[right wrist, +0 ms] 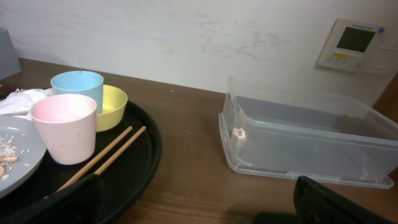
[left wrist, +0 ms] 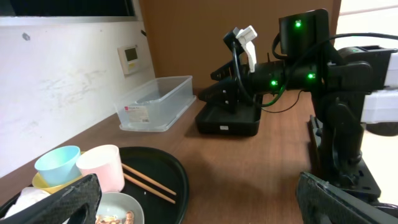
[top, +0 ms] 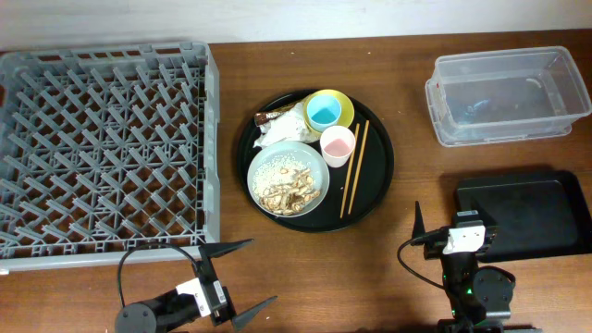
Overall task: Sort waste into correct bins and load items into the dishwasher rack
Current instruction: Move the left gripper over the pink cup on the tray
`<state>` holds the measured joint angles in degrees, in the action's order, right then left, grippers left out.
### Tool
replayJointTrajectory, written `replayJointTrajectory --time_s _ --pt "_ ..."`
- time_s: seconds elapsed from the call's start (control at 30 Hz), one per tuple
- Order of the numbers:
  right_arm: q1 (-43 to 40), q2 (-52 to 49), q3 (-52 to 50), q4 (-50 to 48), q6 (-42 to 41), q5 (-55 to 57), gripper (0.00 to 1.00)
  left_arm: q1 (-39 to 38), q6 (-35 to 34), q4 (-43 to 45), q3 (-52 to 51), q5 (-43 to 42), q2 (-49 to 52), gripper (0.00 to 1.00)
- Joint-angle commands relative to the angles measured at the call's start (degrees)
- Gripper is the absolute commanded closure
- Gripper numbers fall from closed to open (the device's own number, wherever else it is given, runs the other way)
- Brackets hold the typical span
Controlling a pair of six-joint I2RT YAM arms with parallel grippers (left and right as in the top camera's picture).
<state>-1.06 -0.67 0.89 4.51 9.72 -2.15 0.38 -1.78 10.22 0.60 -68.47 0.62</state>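
The round grey-green dish (top: 288,178) holds rice and brown scraps. By it on the round black tray (top: 375,194) lie the white napkin (top: 277,131), brown wrapper (top: 269,117), yellow bowl (top: 344,104) with the light blue cup (top: 325,113) in it, pink cup (top: 337,145) and chopsticks (top: 355,166). The grey rack (top: 102,153) stands at the left. The clear tub (top: 507,95) and shallow black tray (top: 527,213) stand at the right. My left gripper (top: 242,281) is open and empty near the front edge. My right gripper (top: 458,220) is open and empty beside the shallow tray.
The left wrist view shows the right arm (left wrist: 323,74) across the bare wood beyond the round tray (left wrist: 171,171). The right wrist view shows the tub (right wrist: 311,137) ahead to the right and the pink cup (right wrist: 64,124) to the left. A wall runs behind the table.
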Motion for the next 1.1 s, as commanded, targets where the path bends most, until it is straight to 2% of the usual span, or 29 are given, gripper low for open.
replayJointTrajectory --time_s 0.0,0.13,0.3,0.4,0.5,0.57,0.73,0.8,0.83,0.87,0.97,1.07 --pt "0.31 0.46 -0.57 0.00 0.33 0.70 0.02 -0.22 -0.42 0.26 -0.02 -2.54 -0.22 0.01" --pt "0.31 0.46 -0.57 0.00 0.35 0.70 0.02 -0.24 -0.76 1.86 -0.02 -3.96 -0.22 0.01" --pt "0.31 0.46 -0.57 0.02 0.33 0.70 0.02 -0.22 -10.23 15.06 0.61 1.38 -0.22 0.01" --pt "0.31 0.46 -0.57 0.02 0.33 0.70 0.02 -0.22 -10.21 13.38 3.43 4.98 0.13 0.00" --pt "0.31 0.46 -0.57 0.02 0.35 0.72 0.02 -0.22 -10.03 7.89 8.17 10.43 3.48 0.01" --pt "0.31 0.46 -0.57 0.02 0.35 0.70 0.02 -0.22 -5.66 3.02 12.74 11.34 7.96 0.01" --pt "0.31 0.46 -0.57 0.00 0.33 0.70 0.02 -0.22 8.04 -24.48 34.45 16.81 29.92 0.01" --pt "0.31 0.46 -0.57 0.00 0.35 0.70 0.02 -0.24 9.38 -34.03 43.32 17.81 39.08 0.01" --pt "0.31 0.46 -0.57 0.02 0.33 0.70 0.02 -0.22 8.61 -36.98 47.47 15.72 43.89 0.01" --pt "0.31 0.46 -0.57 0.00 0.35 0.70 0.02 -0.22 8.52 -38.51 49.90 11.78 47.39 0.01" --pt "0.31 0.46 -0.57 0.00 0.33 0.70 0.02 -0.24 8.07 -35.32 51.17 0.92 53.35 0.01" --pt "0.31 0.46 -0.57 0.02 0.35 0.72 0.02 -2.54 1.79 -36.94 54.12 12.13 58.14 0.01"
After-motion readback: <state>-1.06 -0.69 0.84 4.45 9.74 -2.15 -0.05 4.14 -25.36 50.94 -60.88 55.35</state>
